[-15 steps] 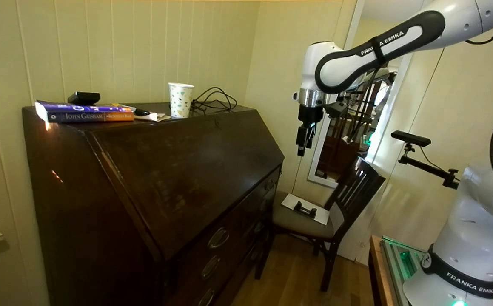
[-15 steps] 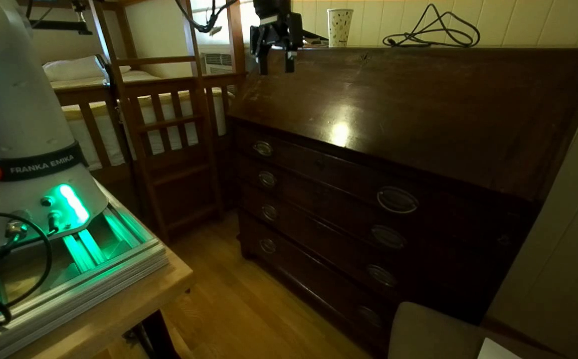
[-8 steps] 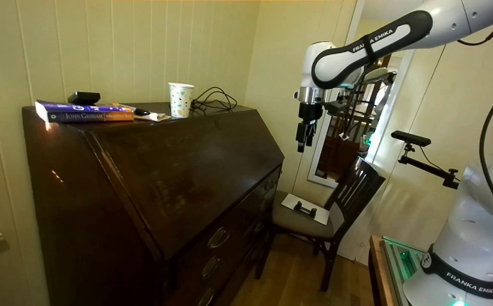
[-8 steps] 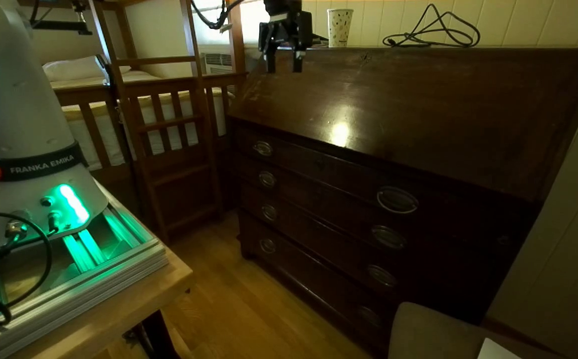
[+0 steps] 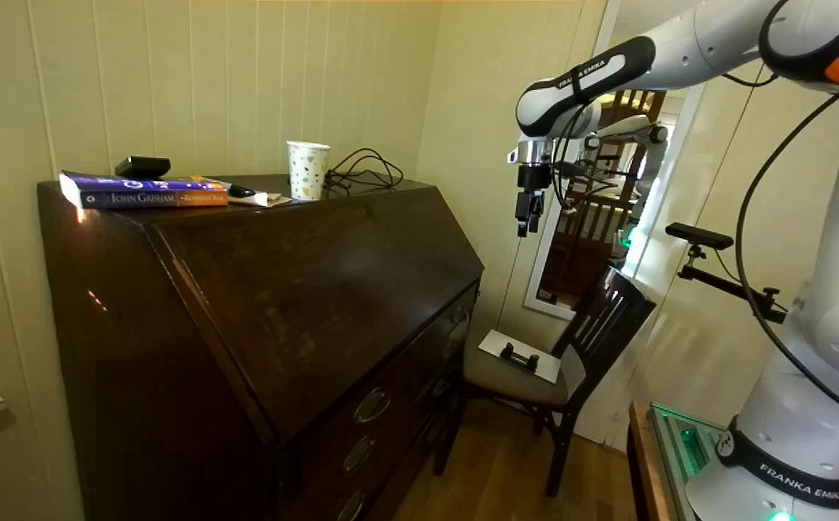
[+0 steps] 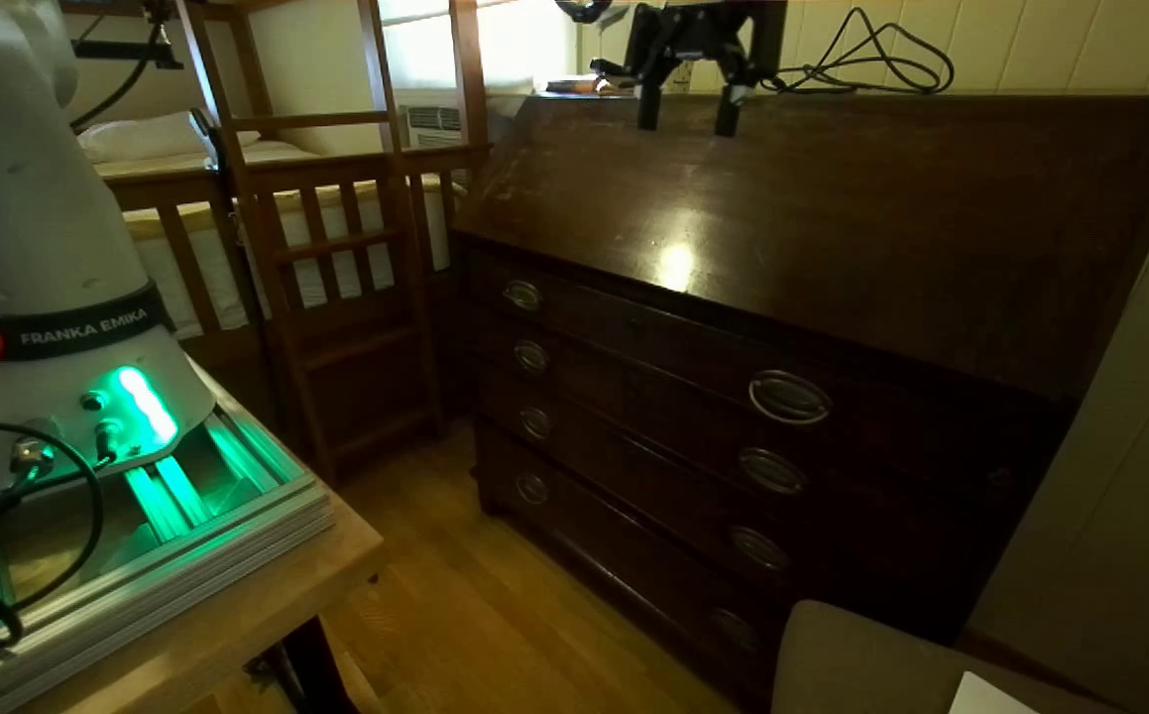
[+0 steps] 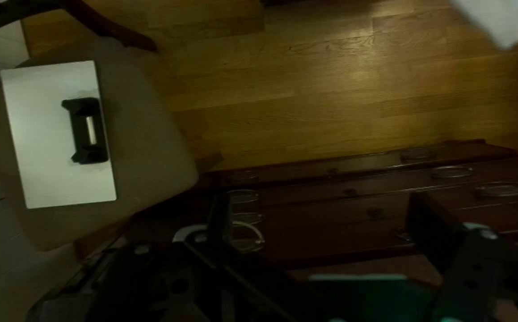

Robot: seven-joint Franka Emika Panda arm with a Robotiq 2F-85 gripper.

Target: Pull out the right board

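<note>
The dark-brown slant-front desk shows in both exterior views, with its big lid (image 5: 332,289) closed and its drawers (image 6: 633,397) shut. The right board cannot be made out; the area under the lid's right end is in deep shadow, where only a tiny faint knob (image 6: 1000,478) shows. My gripper (image 6: 686,124) points down, open and empty, in front of the lid's upper part and apart from it. In an exterior view the gripper (image 5: 528,229) hangs in the air beyond the desk's far end, above the chair. In the wrist view the fingers (image 7: 319,208) are wide apart over the drawer fronts.
A chair (image 5: 481,376) holding a white plate with a black handle (image 7: 53,134) stands by the desk's right end. On the desk top are a book (image 5: 151,197), a paper cup (image 5: 308,170) and a cable (image 5: 365,172). A bunk bed ladder (image 6: 336,243) stands at the left.
My gripper has moved to the right along the desk front and slightly up, appearing larger in an exterior view. The arm has swung and folded back. The gripper stays open; the desk looks unchanged.
</note>
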